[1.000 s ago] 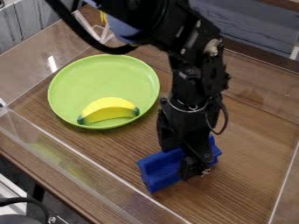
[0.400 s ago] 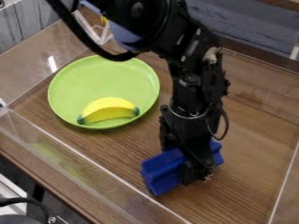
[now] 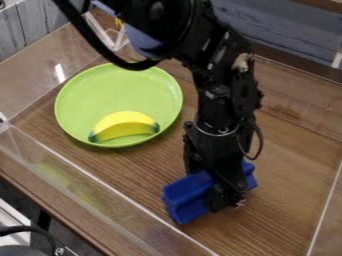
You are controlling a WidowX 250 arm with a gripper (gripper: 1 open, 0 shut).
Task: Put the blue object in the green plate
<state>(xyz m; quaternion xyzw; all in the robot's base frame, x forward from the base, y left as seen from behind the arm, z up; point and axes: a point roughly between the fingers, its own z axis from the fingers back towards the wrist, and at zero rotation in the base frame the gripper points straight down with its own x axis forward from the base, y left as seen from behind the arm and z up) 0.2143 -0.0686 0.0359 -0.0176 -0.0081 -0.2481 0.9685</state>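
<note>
No brand, label or writing can be read anywhere in this view. The blue object (image 3: 195, 196) lies on the wooden table (image 3: 287, 120), below and to the right of the green plate (image 3: 118, 100) and well apart from it. Its long axis appears to run from lower left to upper right, with a part between the ends hidden behind the gripper. The black gripper (image 3: 225, 192) points straight down onto that hidden part, and its jaws look closed against the block, though the fingertips are too dark to make out clearly. On the plate's lower part lies 1 yellow banana (image 3: 126, 125).
</note>
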